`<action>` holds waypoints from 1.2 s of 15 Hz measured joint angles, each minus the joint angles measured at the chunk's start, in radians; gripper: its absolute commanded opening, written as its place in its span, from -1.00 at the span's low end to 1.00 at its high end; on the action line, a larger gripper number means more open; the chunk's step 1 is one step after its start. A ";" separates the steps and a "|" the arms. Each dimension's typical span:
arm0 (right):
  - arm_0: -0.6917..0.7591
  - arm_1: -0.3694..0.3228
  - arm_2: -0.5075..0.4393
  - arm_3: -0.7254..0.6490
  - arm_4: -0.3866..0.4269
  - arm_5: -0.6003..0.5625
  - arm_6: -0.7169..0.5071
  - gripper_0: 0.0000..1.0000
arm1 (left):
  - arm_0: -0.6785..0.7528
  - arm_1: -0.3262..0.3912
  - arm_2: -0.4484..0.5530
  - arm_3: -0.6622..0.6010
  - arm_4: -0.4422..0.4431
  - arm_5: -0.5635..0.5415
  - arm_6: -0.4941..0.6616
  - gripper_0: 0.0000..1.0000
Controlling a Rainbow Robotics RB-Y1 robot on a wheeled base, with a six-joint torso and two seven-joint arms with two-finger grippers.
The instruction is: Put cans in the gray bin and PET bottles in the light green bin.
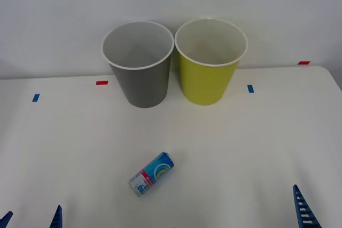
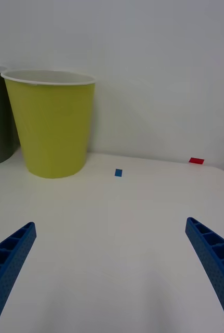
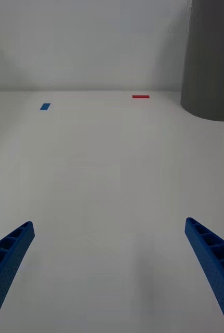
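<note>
The can (image 1: 152, 174) lies on its side on the counter (image 1: 256, 142), well in front of the gray bin (image 1: 140, 68), so the spread-open left hand (image 1: 31, 218), like the open right hand (image 2: 112, 276), should straddle its body squarely before closing.

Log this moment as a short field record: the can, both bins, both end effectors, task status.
can: blue can lying on its side on the white table, near the front, apart from both bins
gray bin: gray bin upright at the back, nothing visible inside
light green bin: light green bin upright, to the gray bin's right
left end effector: left end effector open, low at the near edge
right end effector: right end effector open, raised at the near edge
status: can not yet picked up
</note>
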 measured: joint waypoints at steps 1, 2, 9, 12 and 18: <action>0.000 0.000 0.000 0.000 0.000 0.000 0.000 1.00 | -0.006 0.007 0.001 0.008 -0.001 -0.006 0.000 1.00; 0.000 0.000 0.000 0.000 0.000 0.000 0.000 1.00 | -0.009 0.019 0.005 0.010 -0.001 -0.008 -0.001 1.00; 0.000 0.000 0.000 0.000 0.000 0.000 0.000 1.00 | -0.101 0.287 -0.044 0.010 -0.014 -0.012 -0.018 1.00; 0.000 0.000 0.000 0.000 0.000 0.000 0.000 1.00 | -0.175 0.417 -0.072 0.009 -0.004 0.007 -0.020 1.00; 0.000 0.000 0.000 0.000 0.000 0.000 0.000 1.00 | -0.257 0.612 -0.101 -0.100 0.016 0.211 -0.020 1.00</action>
